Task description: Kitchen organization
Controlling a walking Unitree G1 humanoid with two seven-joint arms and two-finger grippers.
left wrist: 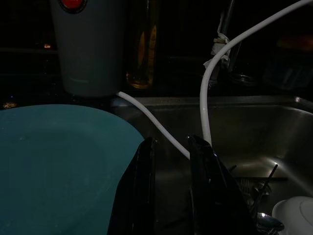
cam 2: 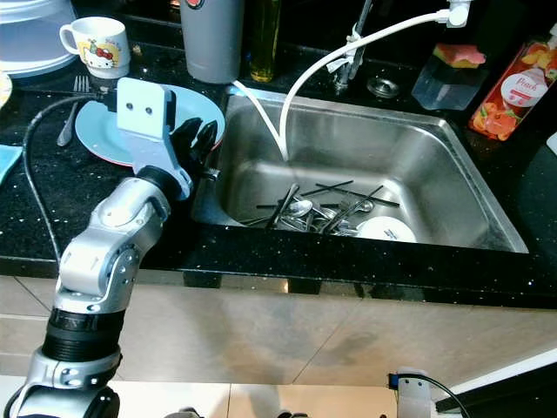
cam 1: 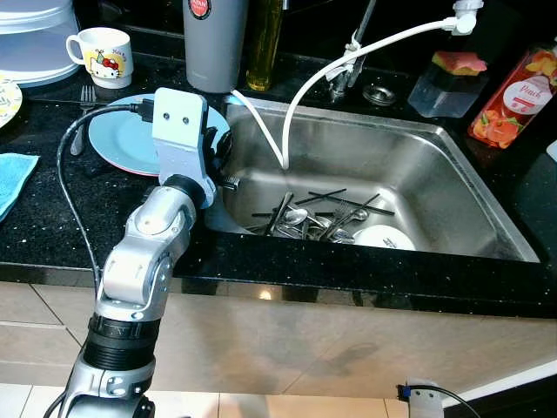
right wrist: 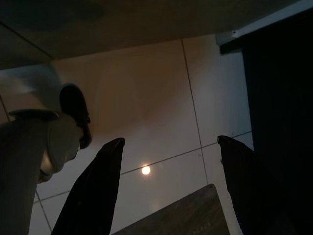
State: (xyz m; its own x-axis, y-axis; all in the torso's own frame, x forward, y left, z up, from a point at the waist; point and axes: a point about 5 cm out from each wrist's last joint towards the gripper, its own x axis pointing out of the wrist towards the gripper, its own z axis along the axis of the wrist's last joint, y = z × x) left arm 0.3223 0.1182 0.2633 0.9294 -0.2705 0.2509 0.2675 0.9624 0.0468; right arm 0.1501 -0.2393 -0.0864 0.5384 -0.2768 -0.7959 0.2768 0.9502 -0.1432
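Note:
A light blue plate (cam 1: 122, 139) lies on the black counter just left of the steel sink (cam 1: 418, 148). My left gripper (cam 1: 218, 144) hovers at the plate's right edge, over the sink's left rim. In the left wrist view its fingers (left wrist: 146, 161) stand a narrow gap apart with nothing between them, and the plate (left wrist: 58, 161) lies beside them. On the sink's bottom lie several pieces of cutlery (cam 1: 313, 218) and a white bowl (cam 1: 383, 237). My right gripper (right wrist: 168, 147) hangs idle and open above the tiled floor.
A white hose (cam 1: 305, 87) curves from the tap into the sink. Behind the plate stand a grey container (cam 1: 215, 43), an oil bottle (cam 1: 264, 43) and a cartoon mug (cam 1: 104, 54). A fork (cam 1: 83, 113) and blue cloth (cam 1: 13, 174) lie left; a peach bottle (cam 1: 513, 96) stands right.

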